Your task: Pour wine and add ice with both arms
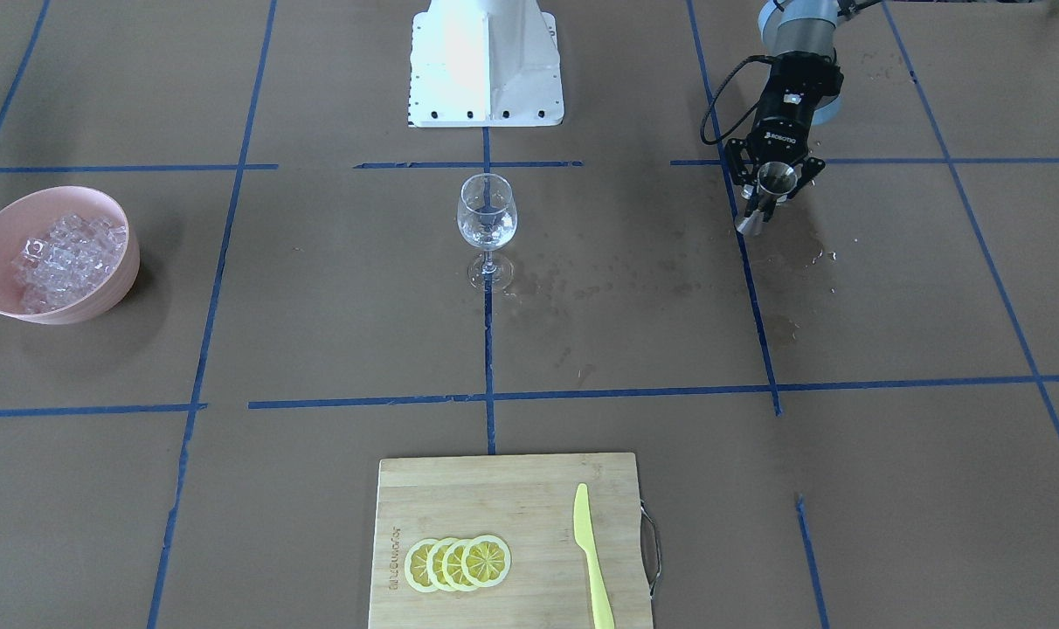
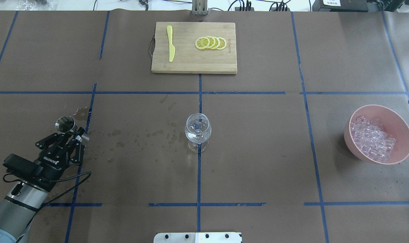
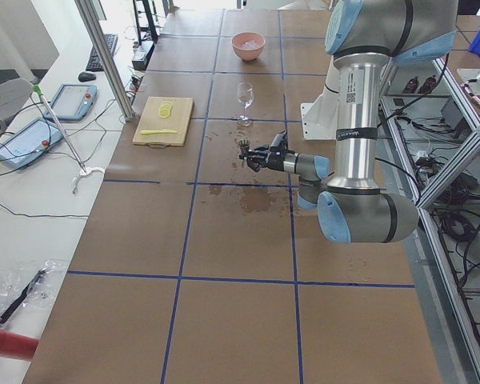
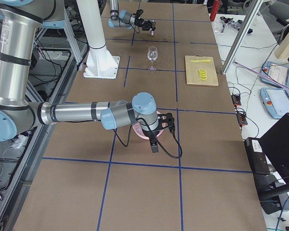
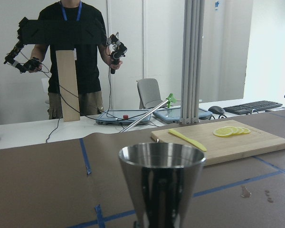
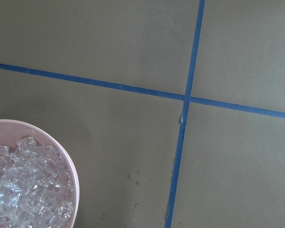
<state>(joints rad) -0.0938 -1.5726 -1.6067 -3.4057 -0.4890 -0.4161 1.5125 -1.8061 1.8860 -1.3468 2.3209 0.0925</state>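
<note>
My left gripper (image 2: 77, 133) is shut on the waist of a steel jigger (image 2: 65, 124) and holds it upright at the table's left side, far from the wine glass (image 2: 198, 130). The jigger fills the lower middle of the left wrist view (image 5: 161, 183); its inside is hidden. The wine glass (image 1: 487, 218) stands at the centre with a little clear wine in its bowl. Ice cubes (image 2: 373, 139) are heaped in a pink bowl (image 2: 395, 116) at the right. My right gripper (image 4: 155, 142) hangs over that bowl in the exterior right view only; it is open.
A wooden cutting board (image 2: 191, 59) at the far edge carries lemon slices (image 2: 211, 43) and a yellow knife (image 2: 170, 44). Wet spots (image 2: 140, 135) lie between jigger and glass. The white base block (image 1: 486, 65) sits in front of the glass. The right wrist view shows the bowl's rim (image 6: 70, 168) and ice (image 6: 23, 187).
</note>
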